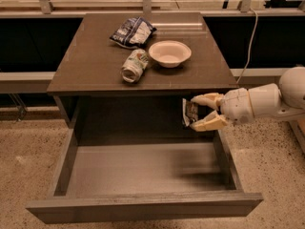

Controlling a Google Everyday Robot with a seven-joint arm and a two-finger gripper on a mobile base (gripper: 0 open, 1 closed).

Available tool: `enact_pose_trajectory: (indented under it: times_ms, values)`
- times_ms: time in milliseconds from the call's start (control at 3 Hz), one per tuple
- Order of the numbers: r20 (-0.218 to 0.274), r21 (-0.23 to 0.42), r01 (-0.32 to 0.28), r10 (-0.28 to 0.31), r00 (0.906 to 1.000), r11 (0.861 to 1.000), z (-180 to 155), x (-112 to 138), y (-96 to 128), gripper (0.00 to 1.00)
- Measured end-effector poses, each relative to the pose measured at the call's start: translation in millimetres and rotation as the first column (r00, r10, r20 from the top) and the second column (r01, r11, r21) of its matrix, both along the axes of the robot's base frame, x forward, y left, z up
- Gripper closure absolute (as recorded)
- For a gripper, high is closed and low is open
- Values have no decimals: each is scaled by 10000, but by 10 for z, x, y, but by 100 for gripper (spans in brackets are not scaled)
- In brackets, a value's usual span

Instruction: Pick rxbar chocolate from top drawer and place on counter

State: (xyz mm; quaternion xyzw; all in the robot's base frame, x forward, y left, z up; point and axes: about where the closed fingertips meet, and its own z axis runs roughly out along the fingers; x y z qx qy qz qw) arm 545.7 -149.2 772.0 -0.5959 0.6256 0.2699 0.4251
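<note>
Right of centre in the frame, the cream two-finger end effector [194, 113] pinches the small flat black-wrapped rxbar chocolate bar [187, 112] with a white label patch. The bar's long axis is near vertical, over the right rear of the wide shallow grey top drawer [143, 171], just under the front lip of the glossy dark-brown square surface [90, 68]. That surface lies up and left; its bare front right looks nearest, apart from the tipped white-green can [135, 66], pale bowl [169, 53] and crinkly blue-and-white bag [133, 31].

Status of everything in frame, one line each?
top drawer: pulled open.
rxbar chocolate: held in air over drawer's right side.
gripper: shut on it, below counter edge.
can: on its side on counter.
bowl: upright on counter.
chip bag: lying on counter.
</note>
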Motion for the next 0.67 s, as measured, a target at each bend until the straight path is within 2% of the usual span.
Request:
enact_pose_trajectory:
  times_ms: [667]
  values:
    - [277,341,8,-18,9996,9994,230,105,-53,100]
